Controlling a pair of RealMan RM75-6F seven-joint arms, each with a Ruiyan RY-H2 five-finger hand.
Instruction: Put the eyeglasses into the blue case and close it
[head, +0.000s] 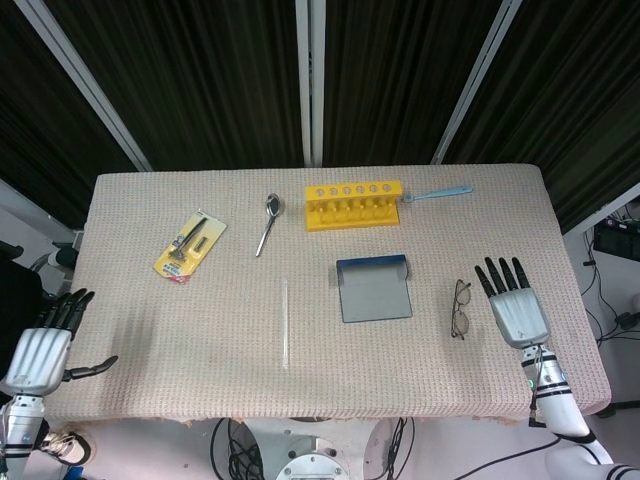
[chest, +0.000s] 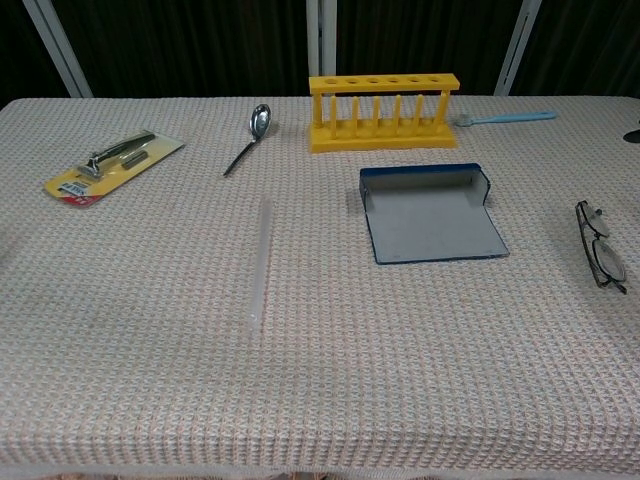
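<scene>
A table covered with a beige waffle-weave cloth stands in front of dark vertical blinds split by pale metal posts; cables trail on the floor at the right.

Along the far edge sit a yellow test-tube rack and, just right of it, a light blue toothbrush. A metal spoon lies left of the rack, and a razor on a yellow card lies further left. A clear glass tube lies lengthwise near the middle.

The blue case lies open and flat near the centre, its raised blue rim at the far end and its grey lining facing up. The eyeglasses lie folded on the cloth to its right, well apart from it.

Only the head view shows the hands. The right hand is over the table just right of the eyeglasses, palm down, fingers straight and spread toward the far side, holding nothing and not touching the frames. The left hand hangs off the near left edge, fingers apart, thumb out, empty.

The chest view shows the case's rim and the eyeglasses at closer range, and only a small dark tip at its right edge; I cannot tell what that is.
</scene>
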